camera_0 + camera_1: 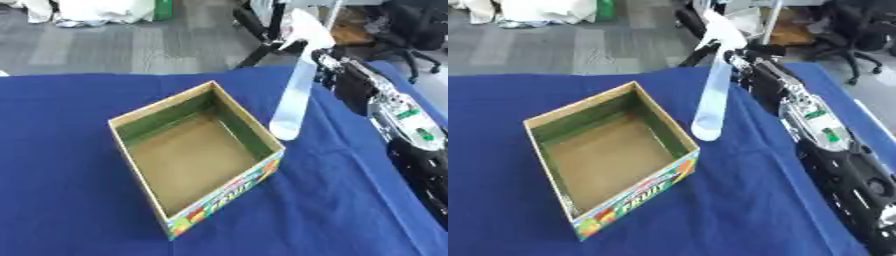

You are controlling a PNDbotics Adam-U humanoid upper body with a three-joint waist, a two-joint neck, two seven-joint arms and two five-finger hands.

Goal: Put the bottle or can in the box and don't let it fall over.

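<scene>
A tall, pale translucent spray bottle (294, 97) with a white trigger head leans a little, its top further away than its base. Its round base is just right of the box's right wall, outside the box. My right hand (334, 69) is shut on the bottle's neck below the trigger, and the black and silver arm runs in from the lower right. The open cardboard box (229, 191) with a colourful printed front wall stands on the blue table, nothing inside it. I cannot tell whether the bottle's base touches the cloth. My left hand shows in no view.
A blue cloth (70, 200) covers the table, with bare cloth left of and in front of the box. The table's right edge (868, 120) runs close behind my arm. Office chairs (859, 30) and grey floor lie beyond the far edge.
</scene>
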